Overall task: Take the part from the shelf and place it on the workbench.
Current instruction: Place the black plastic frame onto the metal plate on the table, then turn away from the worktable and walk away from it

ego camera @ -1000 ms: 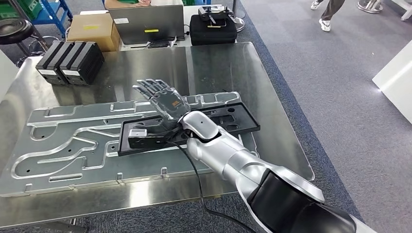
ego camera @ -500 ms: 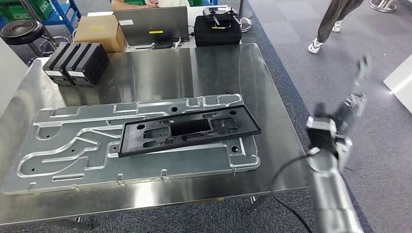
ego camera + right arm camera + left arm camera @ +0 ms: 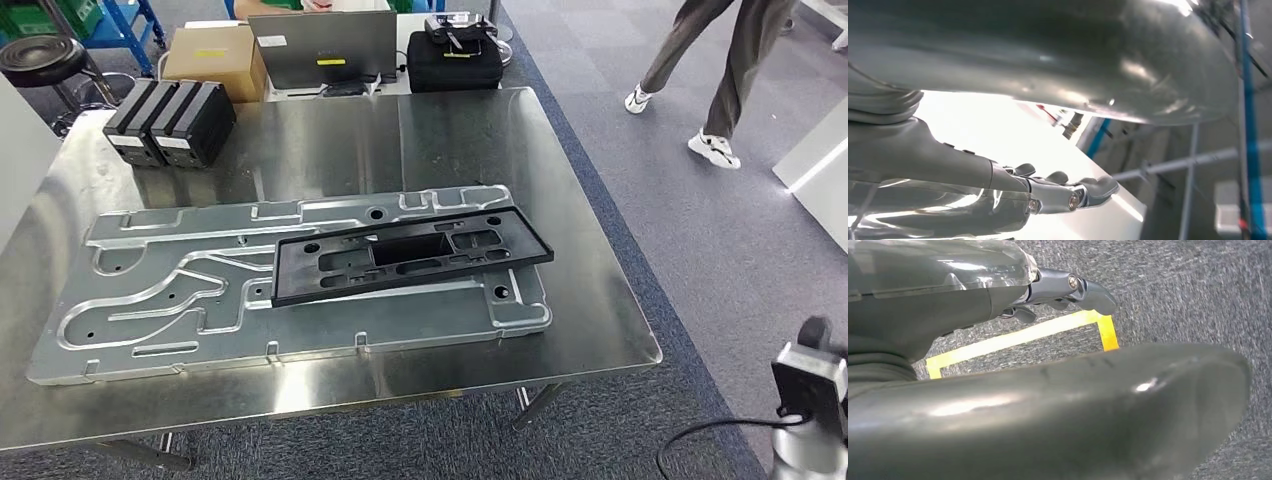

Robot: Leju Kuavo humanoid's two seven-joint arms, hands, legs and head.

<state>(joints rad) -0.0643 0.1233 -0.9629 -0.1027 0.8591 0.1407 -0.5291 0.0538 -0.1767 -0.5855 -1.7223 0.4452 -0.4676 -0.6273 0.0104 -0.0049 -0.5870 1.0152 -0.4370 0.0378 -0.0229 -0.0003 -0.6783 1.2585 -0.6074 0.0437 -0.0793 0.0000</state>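
Observation:
The black plastic part [image 3: 410,258], a long flat frame with cut-outs, lies on a big machined aluminium plate [image 3: 150,290] on the steel workbench [image 3: 450,130]. Nothing touches it. My right arm [image 3: 810,400] is held up beyond the table's right front corner, well away from the part. In the right wrist view my right hand [image 3: 1068,192] has its fingers stretched out and holds nothing. In the left wrist view my left hand [image 3: 1063,290] hangs over grey carpet with its fingers out, also holding nothing.
Two black boxes [image 3: 170,120] stand at the bench's far left. Behind the bench are a cardboard box [image 3: 210,50], a grey laptop [image 3: 325,45] and a black case [image 3: 455,60]. A person [image 3: 720,70] walks at the far right. Yellow floor tape [image 3: 1023,335] lies under my left hand.
My right hand has left the black part, swung out to the right and risen a little beside the bench. The part stays on the plate. The person has walked nearer.

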